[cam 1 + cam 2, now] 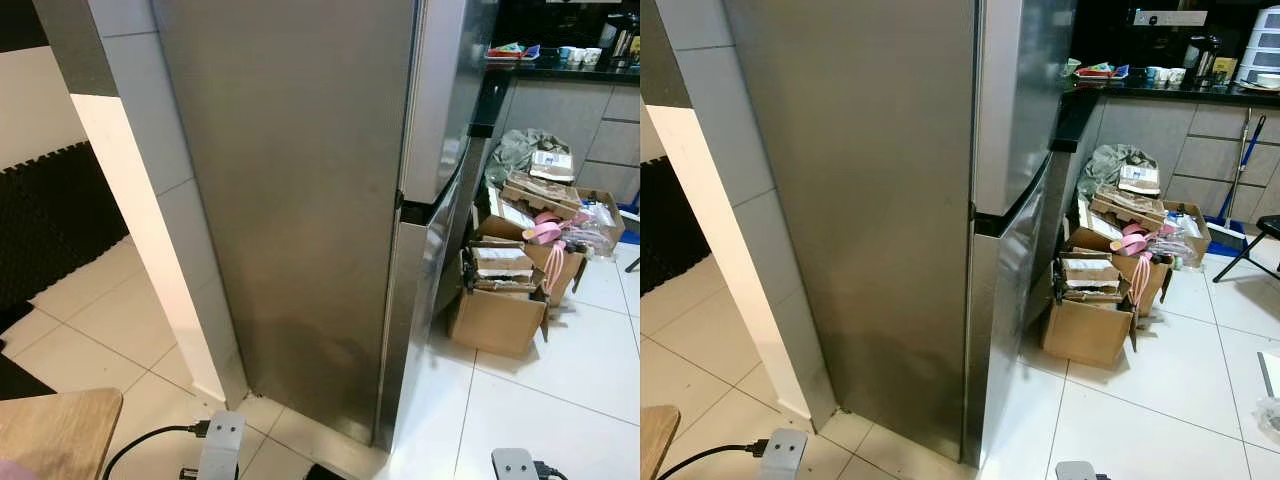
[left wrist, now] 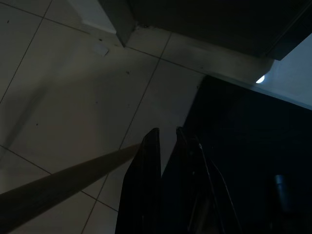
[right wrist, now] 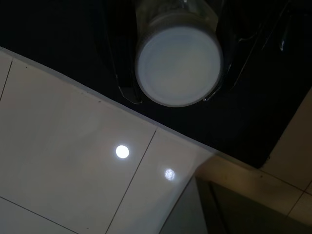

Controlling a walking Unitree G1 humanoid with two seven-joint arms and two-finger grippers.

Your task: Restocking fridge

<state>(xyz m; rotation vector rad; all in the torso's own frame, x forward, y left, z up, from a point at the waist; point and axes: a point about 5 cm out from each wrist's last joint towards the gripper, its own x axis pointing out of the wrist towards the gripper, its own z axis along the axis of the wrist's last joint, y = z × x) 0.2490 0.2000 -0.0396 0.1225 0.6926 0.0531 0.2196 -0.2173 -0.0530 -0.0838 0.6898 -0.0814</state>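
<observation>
**Head view: steel fridge side-on, doors shut, a jar held low**

Left eye view looks down on a tall steel fridge (image 1: 300, 200) seen from its side, both doors closed, a dark seam dividing the upper door from the lower. It stands on pale floor tiles (image 1: 560, 390) against a white tiled pillar (image 1: 160, 200). Just past the fridge front sit open cardboard boxes (image 1: 1095, 310) stuffed with packaging and something pink. Behind them runs a dark counter (image 1: 1160, 88) carrying cups and a tray, with a blue mop (image 1: 1240, 160) leaning on the cabinets. A corner of a wooden table (image 1: 55, 430) pokes in at the lower left, and a black cable (image 1: 150, 440) trails over the tiles beside it.

Down low, the left gripper (image 2: 165, 139) hangs over the floor near the foot of the fridge, its two black fingers (image 2: 148, 161) drawn narrow, almost together, with nothing between them.

On the other side, the right gripper (image 3: 178, 63) clasps a jar with a white lid (image 3: 179, 63), one dark finger (image 3: 117, 63) on either side of it, above glossy tiles that mirror a ceiling light. The jar is well apart from the fridge shelves, outside the closed doors.
</observation>
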